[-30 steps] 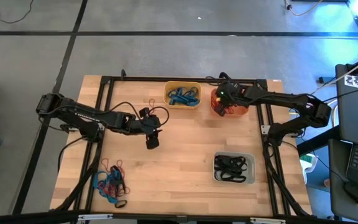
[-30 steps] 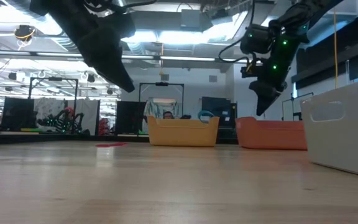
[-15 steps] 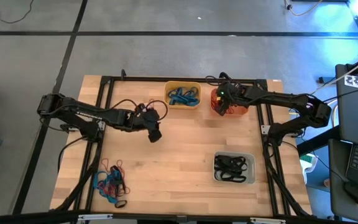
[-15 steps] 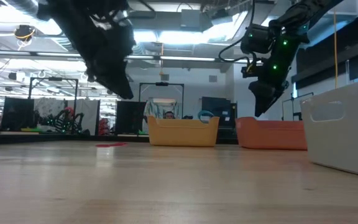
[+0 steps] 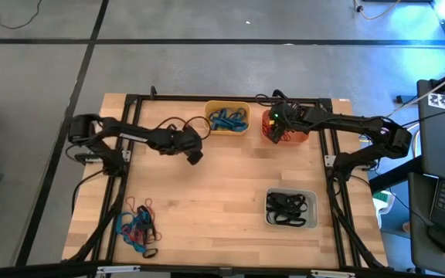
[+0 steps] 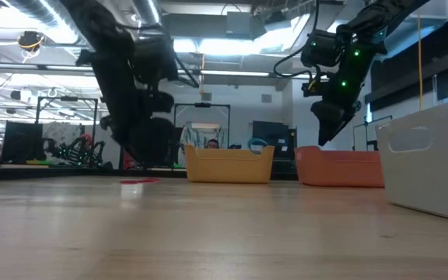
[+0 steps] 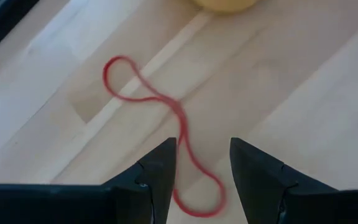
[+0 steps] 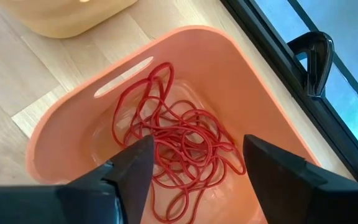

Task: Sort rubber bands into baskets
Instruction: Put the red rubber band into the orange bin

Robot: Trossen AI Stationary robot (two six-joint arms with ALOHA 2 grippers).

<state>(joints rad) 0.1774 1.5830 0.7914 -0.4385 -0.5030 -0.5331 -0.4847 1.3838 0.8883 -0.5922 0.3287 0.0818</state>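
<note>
A red rubber band [image 7: 143, 98] lies flat on the wood in a twisted figure-eight, close to the yellow basket [image 5: 227, 117], which holds blue bands. My left gripper [image 7: 201, 146] hangs open just above this band, one end loop showing between its fingers, and touches nothing. It shows in the high view as my left gripper [image 5: 195, 157]. My right gripper [image 8: 197, 140] is open and empty over the orange basket [image 8: 166, 74], above a tangle of red bands [image 8: 179, 149]. The pale grey basket [image 5: 290, 208] holds black bands.
A heap of mixed blue, red and black bands [image 5: 137, 226] lies at the table's near left. A black frame rail [image 5: 230, 98] runs along the far edge behind the baskets. Bare wood [image 5: 222, 185] lies in the middle of the table.
My left gripper has swung toward the far edge and sunk toward the table, rolling as it went, and now stands over the lone red band beside the yellow basket. My right arm has kept still over the orange basket.
</note>
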